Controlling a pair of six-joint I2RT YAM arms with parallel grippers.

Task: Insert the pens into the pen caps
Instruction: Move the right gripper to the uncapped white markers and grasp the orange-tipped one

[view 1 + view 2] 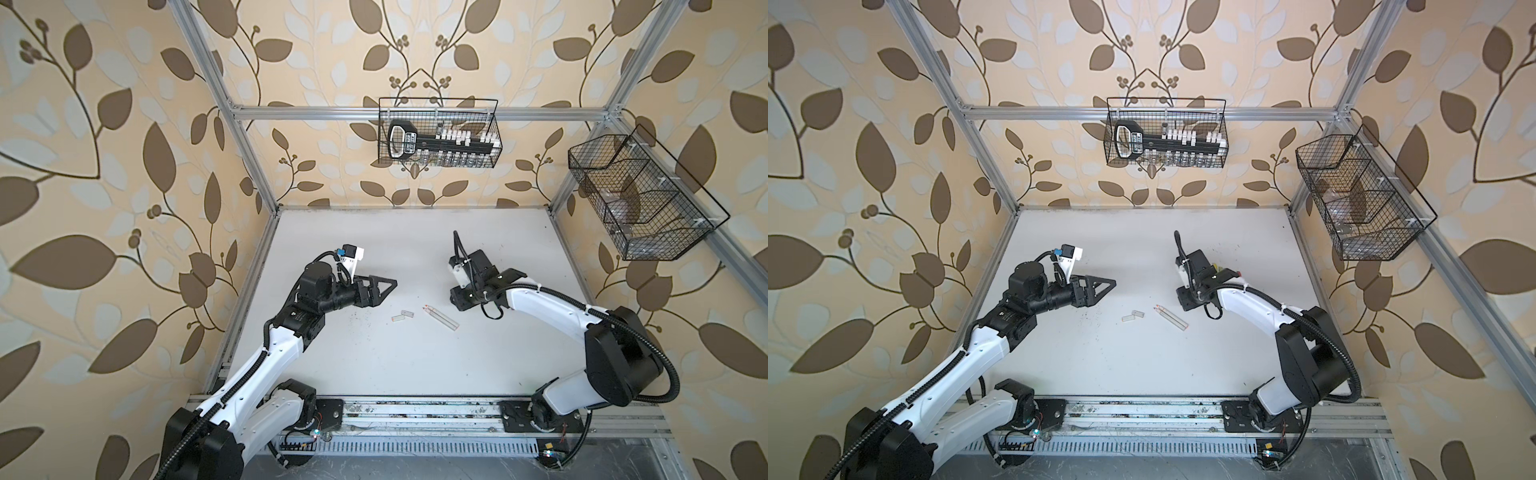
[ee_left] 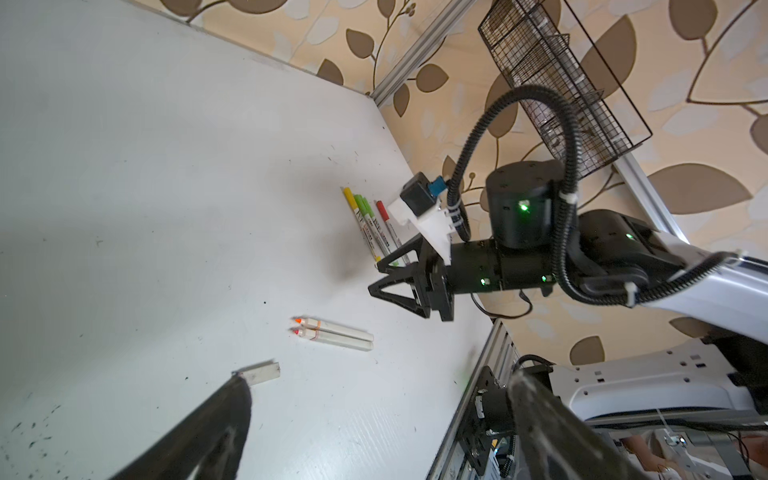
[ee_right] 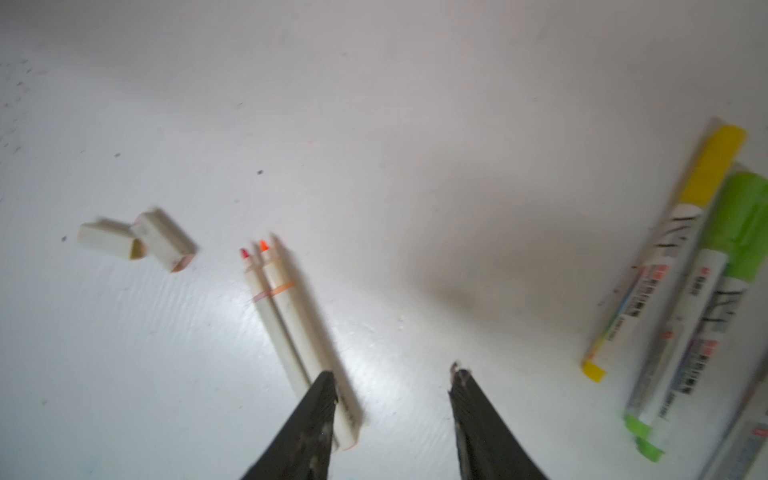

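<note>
Two uncapped pens (image 1: 441, 318) lie side by side mid-table, tips pointing left at two whitish caps (image 1: 403, 316). Right gripper (image 3: 392, 378), jaws parted and empty, hangs by their right-hand butt ends. The left gripper (image 1: 392, 284), spread wide and empty, is nearer the caps.

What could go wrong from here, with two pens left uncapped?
1. The two uncapped pens lie touching side by side, and the open right tool hovers by their rear ends: a grasp may catch or drag both.
2. The two caps also touch, so picking one may knock its neighbour.
3. The capped markers lie close beside the right tool; a wide swing could scatter them.
</note>
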